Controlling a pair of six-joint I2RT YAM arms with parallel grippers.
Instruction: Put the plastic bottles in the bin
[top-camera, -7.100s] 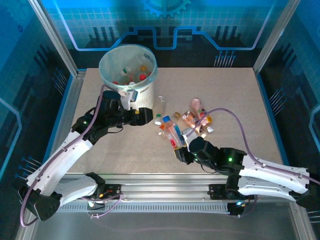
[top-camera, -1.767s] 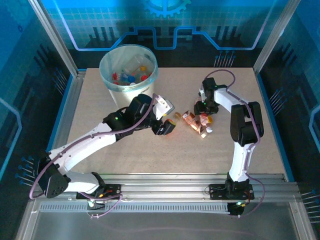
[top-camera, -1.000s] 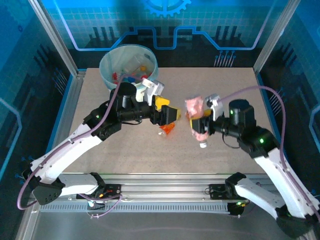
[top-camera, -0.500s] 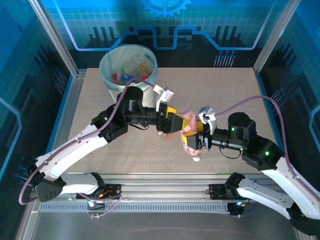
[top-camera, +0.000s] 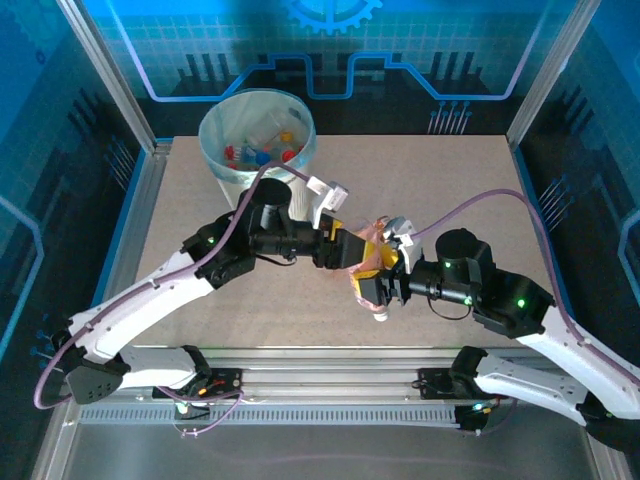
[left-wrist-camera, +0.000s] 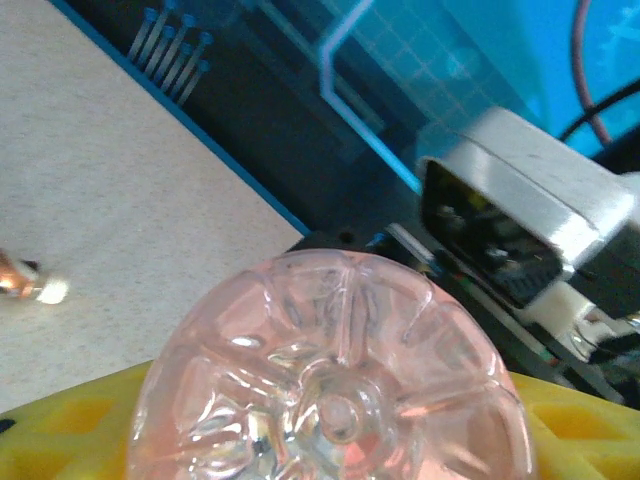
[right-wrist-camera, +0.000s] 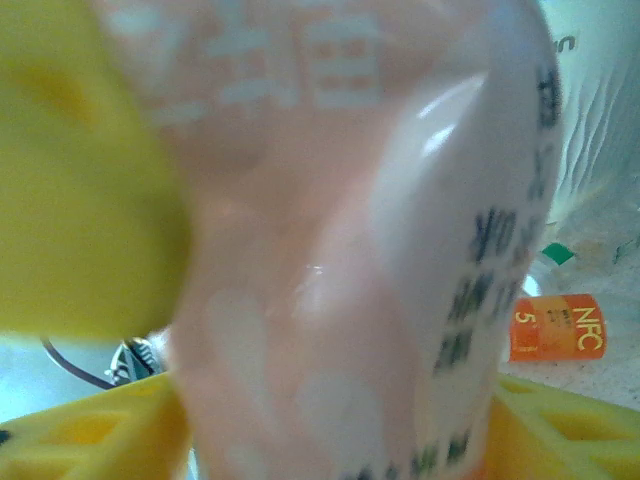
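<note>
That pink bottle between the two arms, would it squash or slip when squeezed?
The pink bottle has a thin, clear moulded base in the left wrist view, so it is probably light and somewhat squashy. Its label gleams in the right wrist view, so it may slip. Being round, it would likely roll on the table.

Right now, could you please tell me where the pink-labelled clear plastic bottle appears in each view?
Top external: pink-labelled clear plastic bottle at centre, cap toward the near edge.
Left wrist: its ribbed base fills the lower centre.
Right wrist: its label side spans the middle.
Shared landmark: yellow pads beside the bottle.
</note>
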